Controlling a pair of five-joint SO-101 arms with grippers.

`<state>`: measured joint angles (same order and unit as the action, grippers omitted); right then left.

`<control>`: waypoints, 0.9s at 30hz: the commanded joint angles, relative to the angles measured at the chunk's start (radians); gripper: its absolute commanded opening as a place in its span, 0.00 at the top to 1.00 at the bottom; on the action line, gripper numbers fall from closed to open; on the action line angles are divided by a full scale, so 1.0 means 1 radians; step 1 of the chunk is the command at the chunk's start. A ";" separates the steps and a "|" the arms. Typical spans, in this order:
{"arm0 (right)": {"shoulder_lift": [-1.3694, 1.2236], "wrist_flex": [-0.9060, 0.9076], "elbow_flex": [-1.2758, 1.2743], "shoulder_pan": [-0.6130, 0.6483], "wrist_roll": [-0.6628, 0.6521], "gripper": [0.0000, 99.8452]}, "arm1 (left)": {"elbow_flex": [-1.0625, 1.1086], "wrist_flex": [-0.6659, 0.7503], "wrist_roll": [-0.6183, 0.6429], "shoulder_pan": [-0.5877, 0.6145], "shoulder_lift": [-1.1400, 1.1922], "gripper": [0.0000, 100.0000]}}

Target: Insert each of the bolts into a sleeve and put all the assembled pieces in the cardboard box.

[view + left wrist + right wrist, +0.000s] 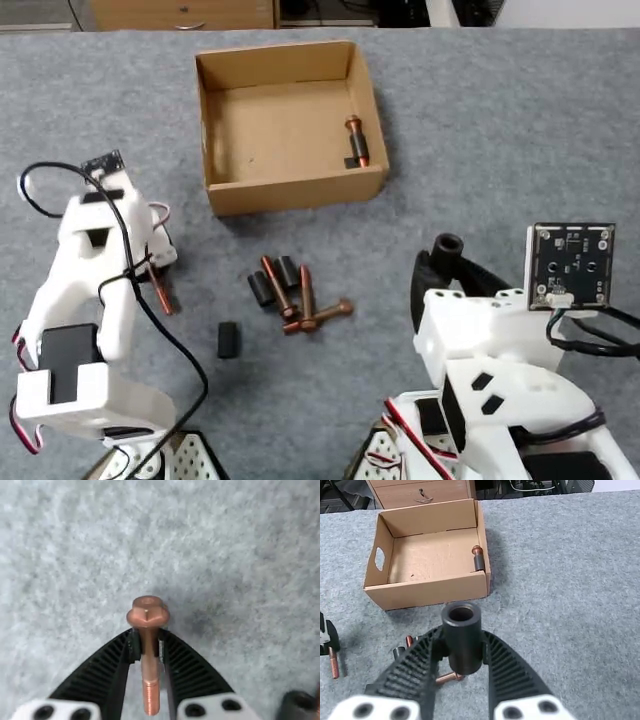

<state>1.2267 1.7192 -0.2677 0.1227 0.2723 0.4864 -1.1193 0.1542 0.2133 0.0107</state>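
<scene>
My left gripper (148, 647) is shut on a copper bolt (148, 630) just below its flanged head, above the grey mat. From above, that bolt (160, 290) hangs at the left gripper (155, 272) on the table's left side. My right gripper (462, 652) is shut on a black sleeve (462, 637), held upright with its bore showing. In the high view this sleeve (447, 250) sits at the right gripper (450, 262), right of centre. The cardboard box (295, 190) stands at the back, with one assembled piece (356, 143) against its right wall.
Several loose copper bolts (300, 300) lie in a heap at the table's centre with two black sleeves (262, 288) beside them. A third sleeve (228, 339) lies apart, nearer the front. A wooden drawer unit (422, 490) stands behind the table.
</scene>
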 commanded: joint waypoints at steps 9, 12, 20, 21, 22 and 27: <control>-0.012 -0.031 -0.001 -0.004 -0.064 1.00 | -0.618 -0.523 -0.115 -0.060 -0.226 0.98; -0.010 -0.044 -0.039 -0.004 -0.064 1.00 | -0.686 -0.598 -0.138 -0.129 -0.305 0.98; -0.010 -0.120 -0.065 0.139 -0.066 1.00 | -0.749 -0.548 0.009 -0.250 -0.568 0.98; -0.010 -0.132 -0.070 0.157 -0.066 1.00 | -0.749 -0.542 0.034 -0.258 -0.599 0.98; -0.010 -0.146 -0.082 0.165 -0.066 1.00 | -0.749 -0.535 0.058 -0.269 -0.624 0.98; 0.022 -0.288 -0.246 0.173 -0.132 1.00 | -0.758 -0.534 0.155 -0.361 -0.697 0.98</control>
<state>1.2283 1.5305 -0.4457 0.2731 0.1849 -0.2194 -1.6763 0.2570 -0.0875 -0.6429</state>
